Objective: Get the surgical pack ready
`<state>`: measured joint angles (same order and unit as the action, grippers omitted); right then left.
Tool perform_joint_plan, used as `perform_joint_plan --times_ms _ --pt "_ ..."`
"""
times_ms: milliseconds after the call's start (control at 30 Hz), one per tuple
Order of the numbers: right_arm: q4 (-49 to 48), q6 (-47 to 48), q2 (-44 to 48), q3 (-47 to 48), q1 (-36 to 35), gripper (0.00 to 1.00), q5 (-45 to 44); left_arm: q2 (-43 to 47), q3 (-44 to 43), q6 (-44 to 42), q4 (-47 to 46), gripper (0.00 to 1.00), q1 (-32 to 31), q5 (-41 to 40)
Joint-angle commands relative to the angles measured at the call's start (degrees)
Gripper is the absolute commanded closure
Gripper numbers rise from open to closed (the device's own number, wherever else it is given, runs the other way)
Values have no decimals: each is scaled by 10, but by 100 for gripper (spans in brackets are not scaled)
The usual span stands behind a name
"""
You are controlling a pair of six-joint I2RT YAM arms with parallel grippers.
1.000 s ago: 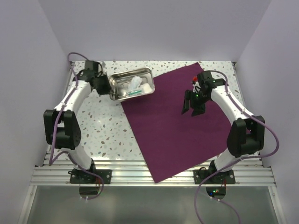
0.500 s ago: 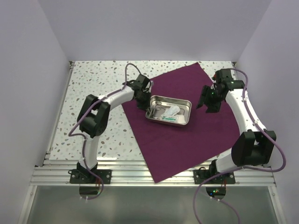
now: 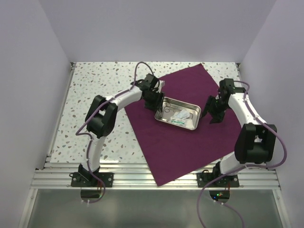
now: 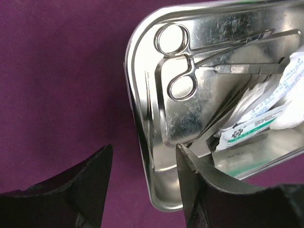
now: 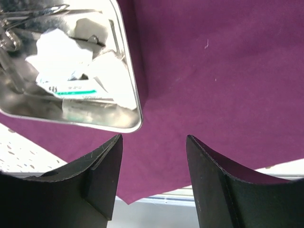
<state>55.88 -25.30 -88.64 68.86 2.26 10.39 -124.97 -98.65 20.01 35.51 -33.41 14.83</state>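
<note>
Since tray (image 4: 129, 71) sits mid surgical pack (image 3: 180, 152), between your left gripper (image 3: 153, 97) and right gripper (image 3: 213, 113), both fingers apart, empty: pack corners lie outward, right gripper nearer right corner.

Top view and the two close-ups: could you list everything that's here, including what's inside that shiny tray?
purple cloth: one, deep maroon-purple, spread flat and skewed on the table.
metal tray: one, silver, on the cloth near its middle.
ring-handled forceps: one, silver, in the tray.
slim steel instruments: at least two, silver, in the tray beside the forceps.
paper packets: at least two, white with green print, in the tray.
table: one, white speckled, under everything.
arms: two, white and black, bases at the near edge.
left tool: one, black, open, astride the tray's rim.
right tool: one, black, open, over the cloth beside the tray.
</note>
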Motion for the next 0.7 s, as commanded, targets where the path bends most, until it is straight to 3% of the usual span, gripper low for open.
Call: perform_joint_plan --times_ms 0,133,267,300,367,400,467,667 --pt "-24 -8 -15 7 -1 40 -6 65 7 -43 -8 40 4 6" --pt "-21 3 -40 17 10 41 -39 112 48 -46 -25 41 34 -23" --pt "-27 11 -65 24 20 58 -37 127 94 -28 -68 56 112 25" --pt "-31 12 -76 24 20 68 -37 119 94 -30 -65 65 133 37" --pt "-35 17 -91 23 20 76 -36 88 88 -30 -62 72 151 45" --pt "-37 18 -107 22 20 79 -34 77 87 -24 -64 81 155 55" --pt "-52 19 -122 17 20 81 -27 47 81 -16 -70 89 162 67" --pt "-80 9 -189 22 9 84 1 16 89 20 -83 95 175 82"
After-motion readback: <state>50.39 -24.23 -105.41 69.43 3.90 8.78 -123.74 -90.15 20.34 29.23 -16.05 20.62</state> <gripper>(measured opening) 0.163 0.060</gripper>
